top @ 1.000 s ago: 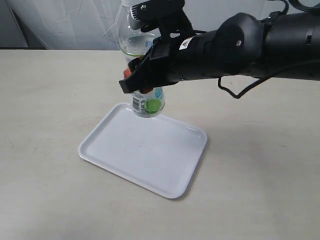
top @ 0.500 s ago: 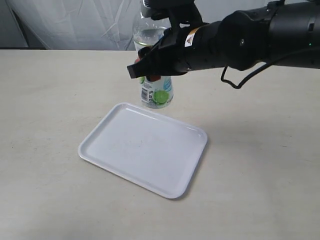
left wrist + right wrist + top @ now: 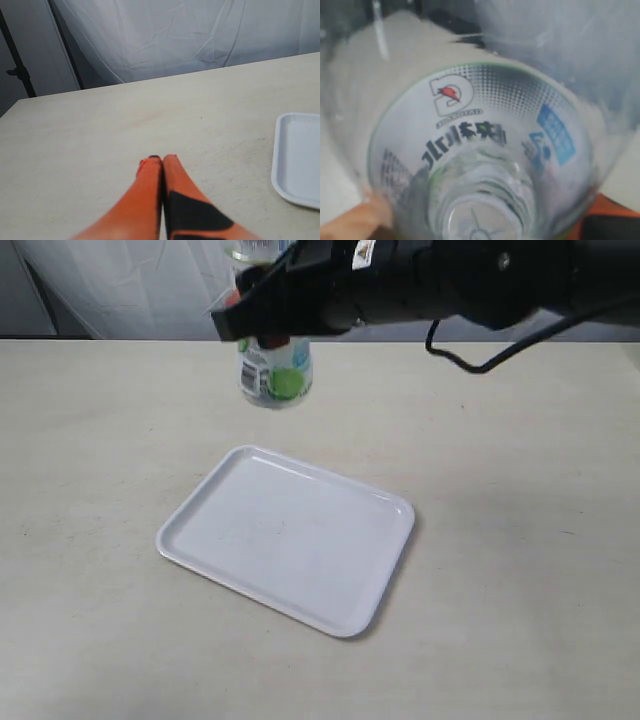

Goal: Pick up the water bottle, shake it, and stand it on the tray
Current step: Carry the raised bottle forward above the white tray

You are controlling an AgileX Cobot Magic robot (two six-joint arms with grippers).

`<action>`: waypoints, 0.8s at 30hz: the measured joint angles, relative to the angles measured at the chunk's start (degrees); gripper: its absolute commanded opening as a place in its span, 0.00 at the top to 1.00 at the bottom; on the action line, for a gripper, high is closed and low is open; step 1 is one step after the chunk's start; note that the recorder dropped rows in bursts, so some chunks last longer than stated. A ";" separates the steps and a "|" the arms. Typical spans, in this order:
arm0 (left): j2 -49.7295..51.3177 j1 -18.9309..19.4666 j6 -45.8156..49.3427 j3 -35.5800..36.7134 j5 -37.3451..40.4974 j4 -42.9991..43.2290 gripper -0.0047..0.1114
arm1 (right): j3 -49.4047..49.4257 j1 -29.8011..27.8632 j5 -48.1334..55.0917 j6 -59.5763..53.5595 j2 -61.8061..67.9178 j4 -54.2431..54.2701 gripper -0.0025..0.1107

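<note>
The right gripper [image 3: 262,325] pinches the water bottle [image 3: 273,378] aloft, at 12 o'clock from the tray [image 3: 300,560] and clear of it. The left gripper [image 3: 161,161] is pressed together, idle. Risk: shaking may loosen the pinch; a base landing on the rim may topple the bottle.

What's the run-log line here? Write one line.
right jaws: shut on water bottle | water bottle: in air, clear of tray | left jaws: shut, empty | tray: nothing on it

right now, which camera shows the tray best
The exterior view: the whole tray lies in sight, rim and all. The left wrist view catches only one end of it. The right wrist view shows none; the water bottle fills it.
</note>
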 measured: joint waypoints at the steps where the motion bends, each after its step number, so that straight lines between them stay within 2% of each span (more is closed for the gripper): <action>1: 0.00 0.00 0.00 0.00 0.00 0.00 0.96 | 0.15 0.00 -0.42 0.00 -0.12 0.00 0.98; 9: 0.00 0.00 0.00 0.00 0.00 0.00 0.96 | 3.26 0.27 7.26 0.00 3.94 0.27 0.98; 14: 0.00 0.00 0.00 0.00 0.00 0.00 0.96 | -0.14 0.40 0.73 0.10 -1.25 0.27 0.98; 17: 0.00 0.00 0.00 0.00 0.00 0.00 0.96 | 1.67 0.40 1.56 0.10 0.91 0.63 0.98; 19: 0.00 0.00 0.00 0.00 0.00 0.00 0.96 | 3.55 0.61 5.73 1.23 4.42 -2.57 0.98; 21: 0.00 0.00 0.00 0.00 0.00 0.00 0.96 | 3.89 -1.00 6.93 9.62 4.42 -6.09 0.98; 24: 0.00 0.00 0.00 0.00 0.00 0.00 0.96 | 3.41 -0.14 3.74 8.14 2.55 -8.62 0.98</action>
